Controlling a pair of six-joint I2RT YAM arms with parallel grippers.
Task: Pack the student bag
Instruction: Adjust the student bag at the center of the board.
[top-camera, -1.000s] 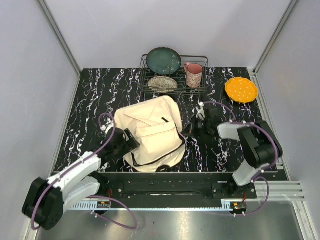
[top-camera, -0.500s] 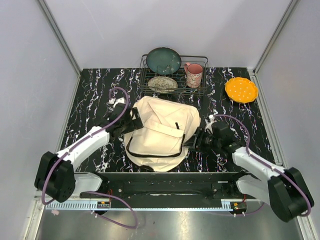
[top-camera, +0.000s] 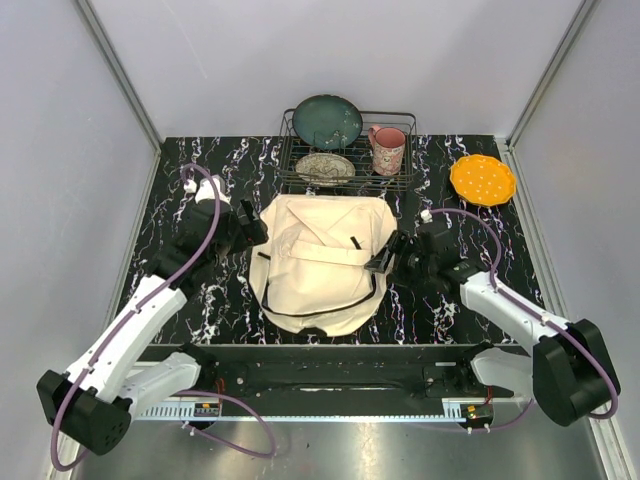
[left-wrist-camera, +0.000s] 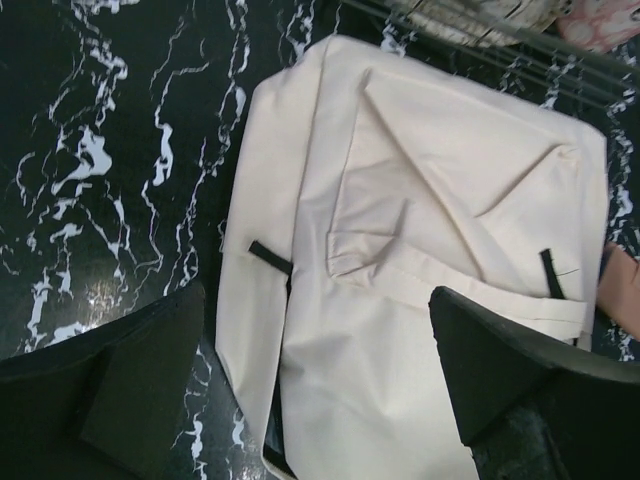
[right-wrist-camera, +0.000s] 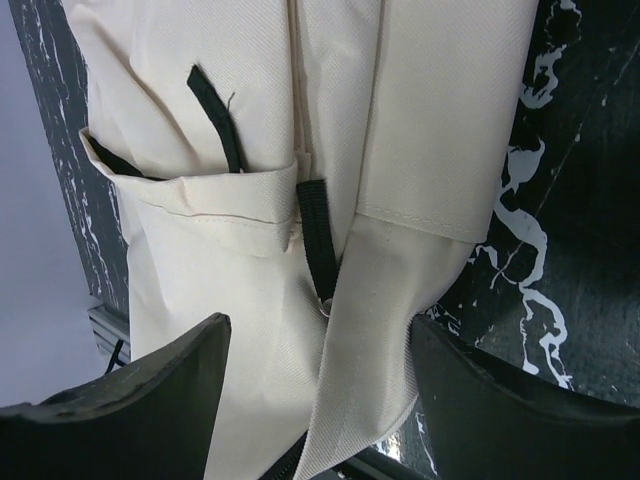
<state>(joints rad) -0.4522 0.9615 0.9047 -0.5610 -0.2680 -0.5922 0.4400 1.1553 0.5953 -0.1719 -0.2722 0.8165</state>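
since half a second ago the student bag (top-camera: 322, 265) has swung square at the middle of the marble table (top-camera: 435, 170), top edge at 12 o'clock just short of the dish rack (top-camera: 347, 184), and the left gripper (top-camera: 250, 226) has shifted to its 10 o'clock corner, the right gripper (top-camera: 384, 262) to its 3 o'clock edge. from the left wrist my fingers (left-wrist-camera: 130, 395) stand wide apart and empty above limp, creased cream canvas. from the right wrist the fingers (right-wrist-camera: 130, 390) are apart, holding nothing, over a black webbing tab (right-wrist-camera: 320, 240) at the side seam; i judge i'm still laying the bag out, and next must pinch an opening.
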